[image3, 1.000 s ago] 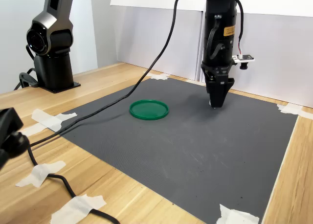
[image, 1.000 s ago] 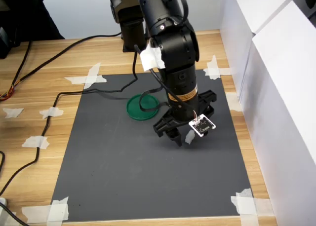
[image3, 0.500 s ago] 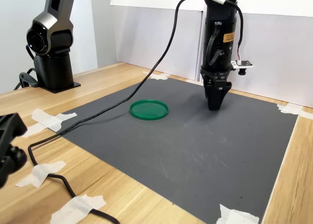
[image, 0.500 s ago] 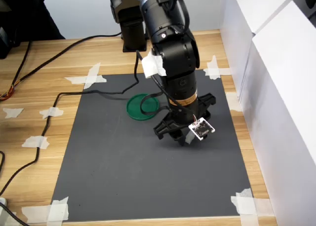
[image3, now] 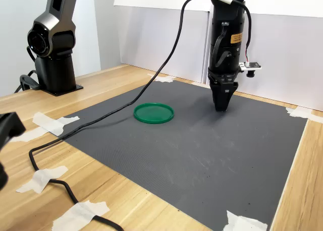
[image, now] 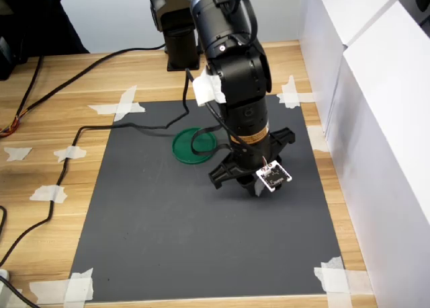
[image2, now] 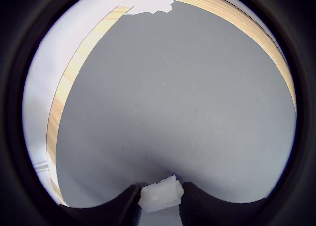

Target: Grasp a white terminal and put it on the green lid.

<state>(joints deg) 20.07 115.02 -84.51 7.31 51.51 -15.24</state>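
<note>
Going left to right across the second exterior view: green lid [image3: 153, 113] first, flat on the dark mat [image3: 192, 150]. The gripper [image3: 221, 107] is further right, pointing straight down with its tips at or just above the mat. The two are well apart with bare mat between them.

The white terminal [image2: 161, 194] sits between the two fingers [image2: 129, 202] in the wrist view. The jaws are closed in on it from both sides, so I read it as grasped. From the wrist view alone I can't tell if it is lifted or on the mat. The first exterior view shows part of the terminal between the fingertips; in the second the gripper hides it.

Key relation for the next move: seen from the gripper in the second exterior view, the lid lies at about 9 o'clock, level with the tips and across open mat. In the first exterior view the lid [image: 185, 146] is at roughly 10 o'clock from the gripper [image: 250, 187], partly covered by the black cable [image: 201, 136] looping over its edge.

The terminal's long axis runs across the gap from finger to finger, so the pads look to press its short ends, and it sits slightly tilted.

My read: grasp done, carry not yet started. Needs a small lift, then a sideways run toward the lid. Watch the cable loop hanging over the lid.
</note>
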